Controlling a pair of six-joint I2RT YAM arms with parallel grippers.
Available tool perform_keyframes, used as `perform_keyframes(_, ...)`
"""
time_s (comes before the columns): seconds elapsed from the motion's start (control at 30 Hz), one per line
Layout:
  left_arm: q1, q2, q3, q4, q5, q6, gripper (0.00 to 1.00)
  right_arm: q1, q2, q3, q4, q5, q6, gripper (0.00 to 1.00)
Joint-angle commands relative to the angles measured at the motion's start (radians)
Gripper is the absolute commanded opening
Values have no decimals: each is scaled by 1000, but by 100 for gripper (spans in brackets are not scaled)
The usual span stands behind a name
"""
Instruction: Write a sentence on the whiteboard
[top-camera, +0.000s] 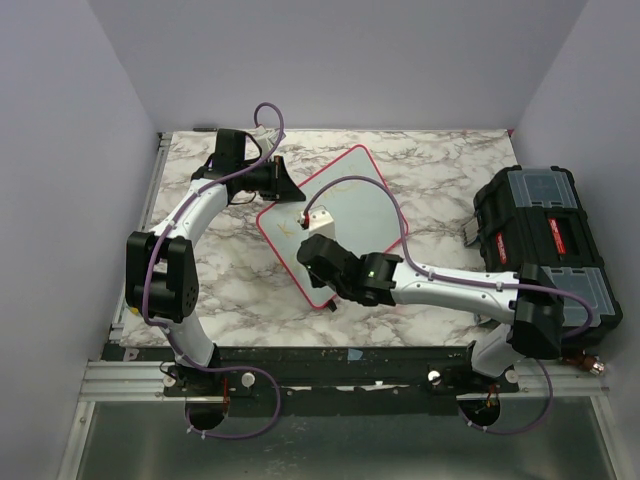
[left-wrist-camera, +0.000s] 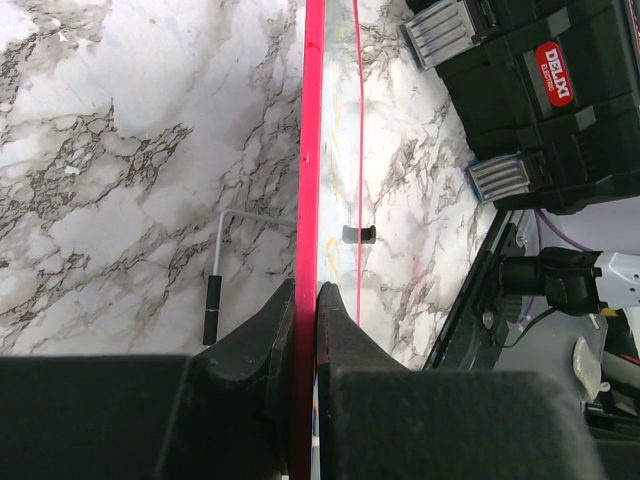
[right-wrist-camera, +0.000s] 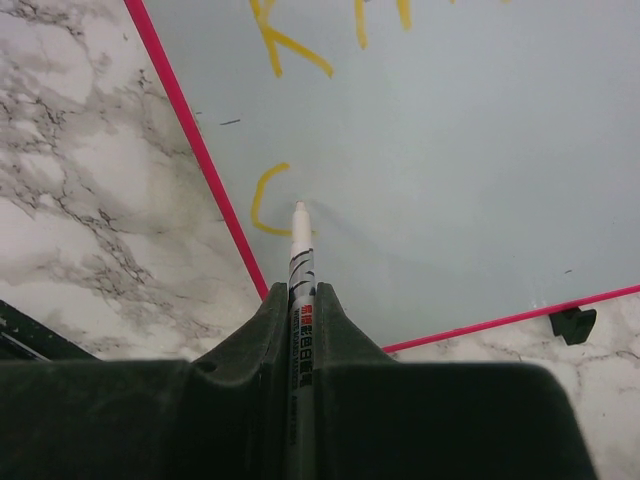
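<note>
A: In the middle of the marble table, the whiteboard stands tilted and skewed, between the two arms. What could spoil the sentence from here?

B: I'd say the board swinging. The left gripper has its fingers clamped on the pink frame at one spot only, so a sideways stroke could pivot the board about that pinch and bend the letters.

A: And the writing side?

B: The right gripper is closed tight on the marker, with the tip at the surface just beside a yellow "C". That letter sits near the frame. A stroke toward that edge could ride onto the rim, and hard pressure might make the pen slide back between the fingers.

A: Which camera tells you most?

B: The right wrist: only there are the yellow strokes and the tip readable. From above they are nearly invisible, though that view alone shows the board's angle and both arms. The left wrist alone shows the clamp edge-on, plus the board's wire stand leg and the black toolbox.
</note>
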Motion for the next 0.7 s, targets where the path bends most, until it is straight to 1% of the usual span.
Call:
perform_keyframes(0.0, -18, -8, -26, -37, -78, 99, 0, -5, 16, 51, 45, 39, -16, 1)
perform_keyframes(0.33, -19, -9, -26, -37, -78, 100, 0, -35, 89, 144, 53, 79, -38, 1)
perform_keyframes(0.67, -19, -8, -23, -37, -77, 102, 0, -46, 110, 119, 54, 71, -22, 1)
